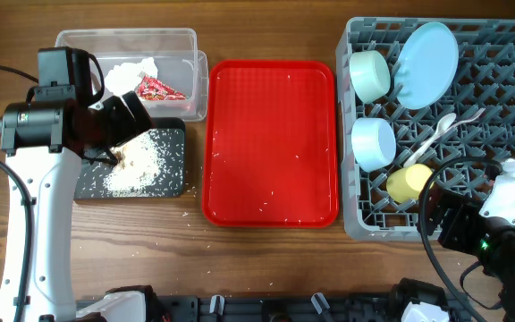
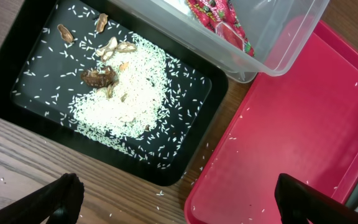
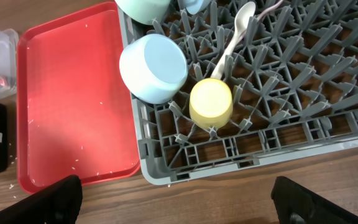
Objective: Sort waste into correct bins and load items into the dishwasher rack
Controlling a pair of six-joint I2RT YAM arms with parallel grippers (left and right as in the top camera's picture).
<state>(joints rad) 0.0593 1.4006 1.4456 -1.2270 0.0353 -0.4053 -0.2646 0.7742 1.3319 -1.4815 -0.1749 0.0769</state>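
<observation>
The black tub (image 1: 173, 183) holds white rice grains (image 2: 129, 99) and brown food bits (image 2: 98, 76). The clear tub (image 1: 181, 40) holds the red wrapper (image 1: 159, 88) and white tissue (image 1: 137, 70); the wrapper also shows in the left wrist view (image 2: 219, 18). The grey rack (image 1: 508, 107) holds the pale blue plate (image 1: 426, 63), two pale blue bowls (image 1: 369, 74) (image 1: 373, 142), the yellow cup (image 1: 409, 182) and the white spoon (image 1: 436, 134). My left gripper (image 2: 179, 202) is open and empty above the black tub. My right gripper (image 3: 179, 205) is open and empty above the rack.
The flat red tray (image 1: 271, 143) lies between the tubs and the rack, with a few stray rice grains on it. A few grains lie on the wooden table beside the black tub. The left arm (image 1: 34, 206) stands over the table's left side.
</observation>
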